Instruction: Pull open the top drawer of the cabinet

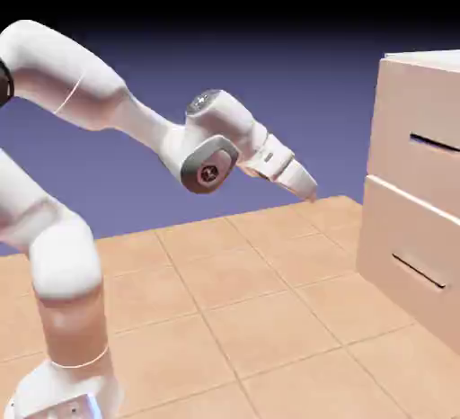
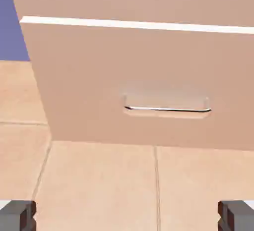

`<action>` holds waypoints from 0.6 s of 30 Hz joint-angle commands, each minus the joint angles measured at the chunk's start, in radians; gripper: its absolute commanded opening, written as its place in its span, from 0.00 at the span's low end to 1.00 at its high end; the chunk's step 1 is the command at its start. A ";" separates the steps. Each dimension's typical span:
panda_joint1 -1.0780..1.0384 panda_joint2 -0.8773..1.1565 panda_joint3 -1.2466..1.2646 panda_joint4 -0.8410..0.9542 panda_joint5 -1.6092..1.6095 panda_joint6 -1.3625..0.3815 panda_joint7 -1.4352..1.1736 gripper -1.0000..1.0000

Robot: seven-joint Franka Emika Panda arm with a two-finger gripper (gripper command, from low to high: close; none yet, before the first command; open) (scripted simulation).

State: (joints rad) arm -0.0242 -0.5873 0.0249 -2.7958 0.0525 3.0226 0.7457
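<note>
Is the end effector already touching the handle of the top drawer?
No. In the exterior view the end effector hangs in open air, well apart from the top drawer and its handle.

The cabinet (image 1: 415,192) is stood on the floor (image 1: 243,309). The top drawer (image 1: 422,134) is set above the lower drawer (image 1: 409,260). The pincer (image 1: 305,188) is held left of the cabinet, well apart.

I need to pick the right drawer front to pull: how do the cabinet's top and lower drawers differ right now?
The top drawer sits higher, just under the cabinet top; the lower drawer sits near the floor. The hand view frames a drawer handle, not gripped. Which drawer is unclear. Both are pale beige-pink, shut, with thin bar handles.
</note>
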 commanded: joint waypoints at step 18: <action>-0.541 -0.258 0.372 0.212 0.783 -0.214 0.071 1.00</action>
State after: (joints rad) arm -0.5652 -0.8448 0.3969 -2.5834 0.8353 2.8084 0.8163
